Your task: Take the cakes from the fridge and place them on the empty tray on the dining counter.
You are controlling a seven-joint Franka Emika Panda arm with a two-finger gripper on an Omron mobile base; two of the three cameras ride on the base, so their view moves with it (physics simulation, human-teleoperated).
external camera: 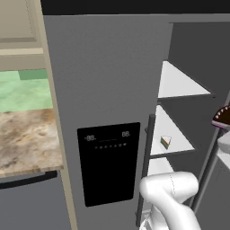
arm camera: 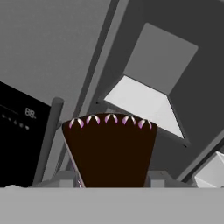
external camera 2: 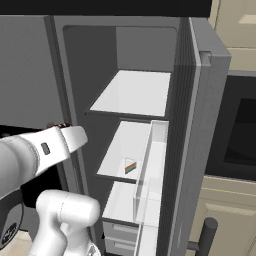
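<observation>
My gripper (arm camera: 114, 177) pinches a dark brown cake wedge (arm camera: 110, 148) topped with pink-white dollops, held before the open fridge (external camera: 103, 76). I see the rainbow-layered slice (external camera 2: 130, 167) resting on the middle shelf (external camera 2: 120, 150) inside.

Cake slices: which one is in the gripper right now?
The dark brown slice with pink-and-white trim, held in the gripper; the rainbow-layered slice sits apart on a fridge shelf.
</observation>
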